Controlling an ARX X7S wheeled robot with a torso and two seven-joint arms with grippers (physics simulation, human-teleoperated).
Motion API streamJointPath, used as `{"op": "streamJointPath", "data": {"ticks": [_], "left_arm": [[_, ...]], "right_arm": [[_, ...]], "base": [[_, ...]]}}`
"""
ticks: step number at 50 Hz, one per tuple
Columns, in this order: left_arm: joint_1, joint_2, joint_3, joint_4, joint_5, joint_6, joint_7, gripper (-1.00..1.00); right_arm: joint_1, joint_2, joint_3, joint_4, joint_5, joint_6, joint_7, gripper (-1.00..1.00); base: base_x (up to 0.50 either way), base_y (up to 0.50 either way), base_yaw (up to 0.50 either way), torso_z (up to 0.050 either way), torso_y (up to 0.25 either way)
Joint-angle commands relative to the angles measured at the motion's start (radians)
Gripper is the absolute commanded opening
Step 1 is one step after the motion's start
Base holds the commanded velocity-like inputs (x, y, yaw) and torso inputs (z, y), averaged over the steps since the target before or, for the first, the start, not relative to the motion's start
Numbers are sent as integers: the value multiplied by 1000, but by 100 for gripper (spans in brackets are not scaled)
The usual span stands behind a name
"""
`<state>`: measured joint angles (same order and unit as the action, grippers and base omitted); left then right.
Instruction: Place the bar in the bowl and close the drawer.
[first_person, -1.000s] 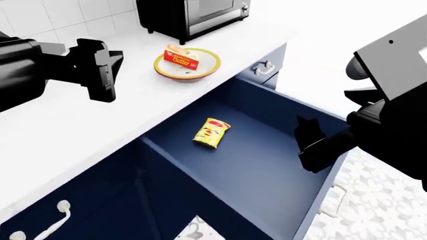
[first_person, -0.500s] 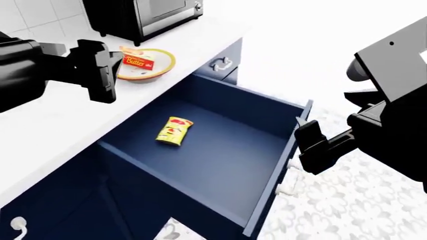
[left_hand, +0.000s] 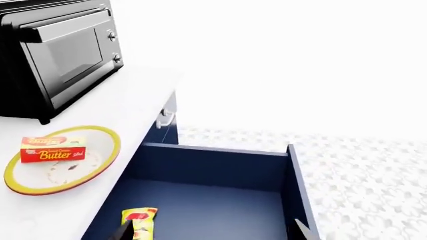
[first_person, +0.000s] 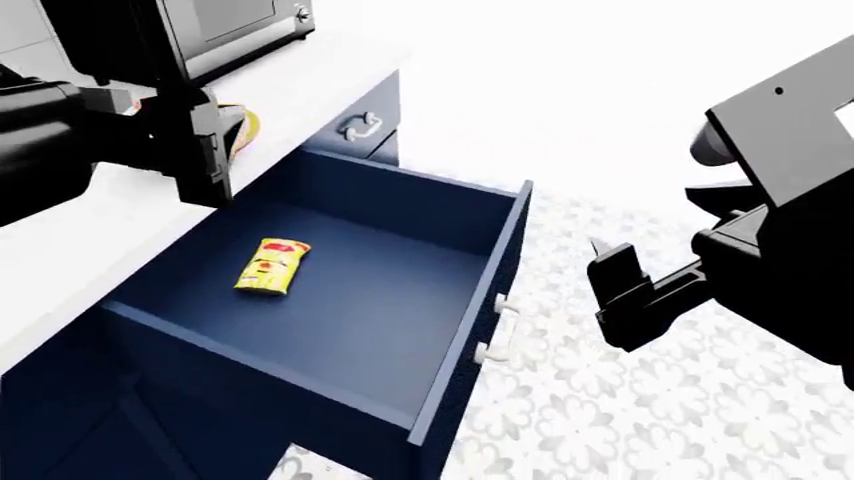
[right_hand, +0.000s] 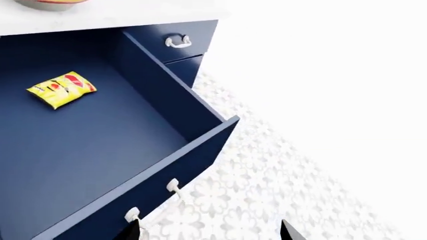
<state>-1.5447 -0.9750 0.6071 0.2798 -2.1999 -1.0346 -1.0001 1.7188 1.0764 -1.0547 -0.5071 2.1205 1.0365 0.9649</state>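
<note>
White counter (left_hand: 127, 107): bar (left_hand: 53, 149) in bowl (left_hand: 100, 160), drawer (first_person: 360, 300) open, both arms' fingers spread, empty.

kitchen, toaster oven (left_hand: 57, 52), white counter (left_hand: 133, 107)

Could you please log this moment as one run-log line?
bar: in bowl | drawer: open, snack packet inside | left gripper: empty | right gripper: empty, near drawer handle

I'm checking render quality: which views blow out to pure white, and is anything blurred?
Left wrist view: background above the drawer pure white. Head view: white beyond the patterned floor; sharp. Right wrist view: the side past the drawer front handle white; no blur.
</note>
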Motion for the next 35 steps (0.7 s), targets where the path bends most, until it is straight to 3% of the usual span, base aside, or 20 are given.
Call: {"op": "streamJointPath", "data": {"ticks": [1, 15, 28, 35], "left_arm": [[0, -4, 1, 6, -4, 2, 1, 100], [-2, -3, 6, 2, -1, 2, 5, 100], [0, -4, 9, 3, 3, 6, 7, 100], [-3, -5, 10, 5, -1, 7, 4, 100]], "right_arm": [[-1, -2, 0, -2, 3, 0, 1, 100], [-6, 0, 7, 1, 14, -12, -13, 100], [-13, 2, 2, 10, 27, -18, -7, 100], [-7, 4, 1, 8, 36, -15, 2, 100]], "base": [[-28, 69, -500, 0, 0], [-25, 71, -483, 0, 0], [2, 1, 0, 0, 0], [503, -2, 0, 0, 0]]}}
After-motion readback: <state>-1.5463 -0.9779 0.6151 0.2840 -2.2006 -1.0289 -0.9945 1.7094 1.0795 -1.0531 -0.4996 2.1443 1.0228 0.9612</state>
